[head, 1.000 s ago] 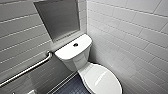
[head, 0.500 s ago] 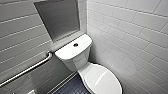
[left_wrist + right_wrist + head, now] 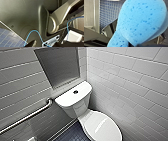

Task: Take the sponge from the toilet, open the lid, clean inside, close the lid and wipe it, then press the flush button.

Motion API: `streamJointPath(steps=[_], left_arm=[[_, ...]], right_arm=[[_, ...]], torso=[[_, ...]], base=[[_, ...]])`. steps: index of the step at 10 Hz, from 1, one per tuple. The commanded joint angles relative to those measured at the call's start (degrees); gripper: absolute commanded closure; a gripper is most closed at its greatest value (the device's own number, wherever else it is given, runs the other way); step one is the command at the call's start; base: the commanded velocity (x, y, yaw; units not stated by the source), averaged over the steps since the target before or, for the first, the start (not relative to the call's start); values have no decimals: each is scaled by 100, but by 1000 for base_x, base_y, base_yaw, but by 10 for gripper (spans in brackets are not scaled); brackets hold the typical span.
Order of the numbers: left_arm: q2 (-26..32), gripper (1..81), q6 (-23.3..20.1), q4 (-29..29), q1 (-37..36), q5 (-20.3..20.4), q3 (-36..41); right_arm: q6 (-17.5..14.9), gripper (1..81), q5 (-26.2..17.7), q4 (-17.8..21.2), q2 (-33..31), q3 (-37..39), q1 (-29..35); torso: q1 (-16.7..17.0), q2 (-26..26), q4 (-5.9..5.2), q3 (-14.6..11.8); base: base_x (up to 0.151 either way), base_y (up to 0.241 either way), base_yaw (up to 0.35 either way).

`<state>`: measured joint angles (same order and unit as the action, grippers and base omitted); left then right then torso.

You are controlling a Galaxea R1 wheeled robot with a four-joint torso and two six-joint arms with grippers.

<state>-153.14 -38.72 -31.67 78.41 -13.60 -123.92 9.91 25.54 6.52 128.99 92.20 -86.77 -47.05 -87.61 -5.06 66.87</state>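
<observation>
Head view: the toilet (image 3: 82, 109) stands in the corner of a room lined with white wall tiles (image 3: 130, 84). The lid (image 3: 102, 127) is down and covers the bowl. The flush button (image 3: 75, 92) sits in the middle of the flat tank top (image 3: 67, 98). A metal grab bar (image 3: 27, 117) runs along the wall beside the tank, and a flat grey framed panel is on the wall above it. The floor (image 3: 72, 134) beside the bowl is dark blue mosaic. Left wrist view: grey and dark robot parts occupy most of the frame, a thin blue cable (image 3: 36, 33) loops across them, and a corner of the blue mosaic floor shows. The left gripper (image 3: 47, 45) appears as dark shapes at the frame edge; whether it is open or closed cannot be told. Right wrist view: the sponge (image 3: 140, 21) sits directly against the right gripper (image 3: 139, 45), very close to the camera, clear of the mosaic floor behind it. The gripper is clamped on the narrow end of the sponge, and the wide end projects beyond it.
</observation>
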Motion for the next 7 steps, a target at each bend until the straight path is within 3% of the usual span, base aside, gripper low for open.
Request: streamJointPath(steps=[1, 3, 5, 7], left_arm=[[37, 10, -13, 3, 12, -608, 52], [-121, 10, -13, -15, 13, -608, -247], [-376, 10, -5, 3, 21, -609, -589], [-534, 10, -13, 3, 135, -608, -835]], right_arm=[[2, 811, -137, -204, -1275, -1442, 672], [-16, 811, -189, -195, -1987, -2312, 1323], [2, 811, -303, -99, -2488, -2691, 2166], [2, 811, -1137, 261, -2481, -2647, 3256]], torso=[[0, 0, 0, 0], [0, 0, 0, 0], [0, 0, 0, 0], [0, 0, 2, 0]], base=[[0, 0, 0], [0, 0, 0], [0, 0, 0], [0, 0, 0]])
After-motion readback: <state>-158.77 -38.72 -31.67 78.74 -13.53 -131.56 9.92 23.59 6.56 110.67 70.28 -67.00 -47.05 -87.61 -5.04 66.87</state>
